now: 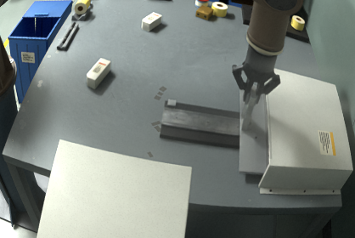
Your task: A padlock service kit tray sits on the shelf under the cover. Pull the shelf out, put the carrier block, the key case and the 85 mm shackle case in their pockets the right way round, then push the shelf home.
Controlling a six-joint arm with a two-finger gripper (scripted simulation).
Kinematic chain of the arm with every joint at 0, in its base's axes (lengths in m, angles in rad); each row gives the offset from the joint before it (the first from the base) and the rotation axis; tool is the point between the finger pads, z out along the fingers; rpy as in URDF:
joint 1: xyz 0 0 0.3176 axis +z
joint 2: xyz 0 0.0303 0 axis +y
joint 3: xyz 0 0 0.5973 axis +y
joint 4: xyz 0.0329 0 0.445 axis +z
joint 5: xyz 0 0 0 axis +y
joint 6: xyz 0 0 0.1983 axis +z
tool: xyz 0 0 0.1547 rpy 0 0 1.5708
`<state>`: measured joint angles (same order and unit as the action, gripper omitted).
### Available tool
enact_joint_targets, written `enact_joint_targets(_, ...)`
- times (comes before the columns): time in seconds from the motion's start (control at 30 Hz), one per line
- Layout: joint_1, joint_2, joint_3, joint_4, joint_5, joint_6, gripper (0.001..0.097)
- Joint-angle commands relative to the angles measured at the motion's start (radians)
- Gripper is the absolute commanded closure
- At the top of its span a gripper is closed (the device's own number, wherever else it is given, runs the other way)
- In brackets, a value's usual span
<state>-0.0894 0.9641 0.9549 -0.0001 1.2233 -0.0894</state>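
My gripper (248, 113) points straight down at the front edge of the grey shelf (253, 139), closed on the shelf's upright handle (247, 115), and the shelf pokes only a little way out from under the white cover (308, 134) on the right of the table. A dark rail (199, 123) runs leftward from the shelf front, with a small grey block (171, 103) at its far end. Two white cases lie on the table: one with a red label at centre left (98, 72), one farther back (151, 21). The tray inside is hidden.
Along the far edge stand tape rolls (219, 9), yellow blocks (204, 12) and small jars. A blue bin (34, 35) sits off the left side. A large white sheet (114, 196) covers the near left corner.
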Motion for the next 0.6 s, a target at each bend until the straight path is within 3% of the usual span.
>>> enact_joint_targets(0.0,0.0,0.002,-0.005,0.0,0.002,0.0,0.0901)
enact_joint_targets(0.57,0.001,0.01,-0.024,0.0,0.012,0.001,0.0901)
